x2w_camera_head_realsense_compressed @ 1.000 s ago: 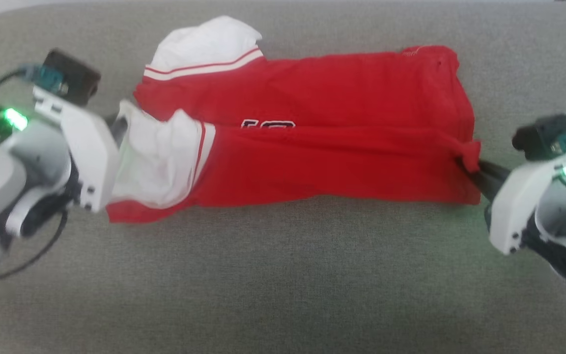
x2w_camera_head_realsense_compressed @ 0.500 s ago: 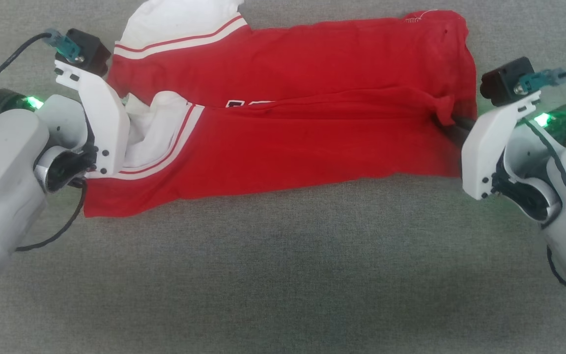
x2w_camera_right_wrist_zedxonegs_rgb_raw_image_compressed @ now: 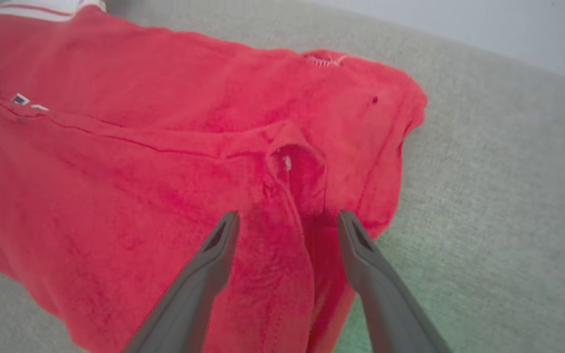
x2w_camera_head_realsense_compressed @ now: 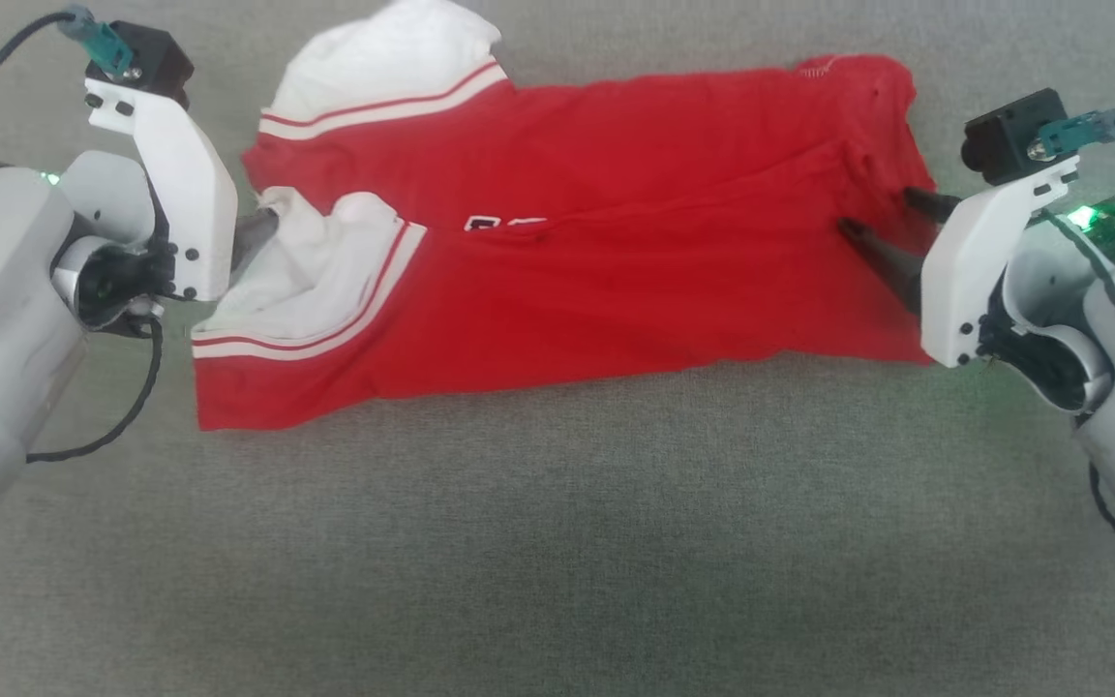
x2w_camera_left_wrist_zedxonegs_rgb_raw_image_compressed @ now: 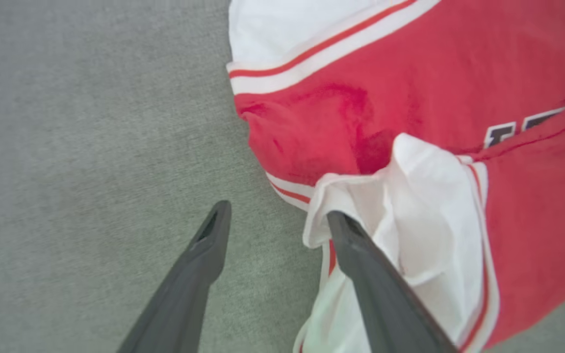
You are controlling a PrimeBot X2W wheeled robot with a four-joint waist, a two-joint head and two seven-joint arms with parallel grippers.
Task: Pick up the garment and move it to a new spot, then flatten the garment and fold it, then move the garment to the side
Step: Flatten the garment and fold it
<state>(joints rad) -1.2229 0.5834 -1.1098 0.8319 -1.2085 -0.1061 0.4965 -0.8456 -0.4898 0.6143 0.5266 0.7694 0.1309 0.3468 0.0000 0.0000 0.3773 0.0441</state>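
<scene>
The red garment [x2w_camera_head_realsense_compressed: 616, 261] lies stretched left to right on the grey cushion, with white lining [x2w_camera_head_realsense_compressed: 311, 271] turned out at its left end. My left gripper [x2w_camera_head_realsense_compressed: 253, 230] sits at that left end, mostly behind its white wrist bracket. In the left wrist view the left gripper [x2w_camera_left_wrist_zedxonegs_rgb_raw_image_compressed: 278, 211] is open, one finger [x2w_camera_left_wrist_zedxonegs_rgb_raw_image_compressed: 361, 255] over the white lining [x2w_camera_left_wrist_zedxonegs_rgb_raw_image_compressed: 424, 206] and the other over bare cushion. My right gripper [x2w_camera_head_realsense_compressed: 882, 213] is open at the garment's right edge. In the right wrist view the right gripper [x2w_camera_right_wrist_zedxonegs_rgb_raw_image_compressed: 288, 215] straddles a raised ridge of the red garment [x2w_camera_right_wrist_zedxonegs_rgb_raw_image_compressed: 292, 166] without pinching it.
The grey fabric cushion [x2w_camera_head_realsense_compressed: 557, 542] stretches wide in front of the garment. A pale wall [x2w_camera_right_wrist_zedxonegs_rgb_raw_image_compressed: 483, 29] rises past the cushion's far edge in the right wrist view. Cables [x2w_camera_head_realsense_compressed: 103, 426] hang from both wrists.
Both grippers have opened and let go of the garment's ends. The right-end bunch has loosened and the fabric now rests slack on the cushion. The head camera has shifted.
</scene>
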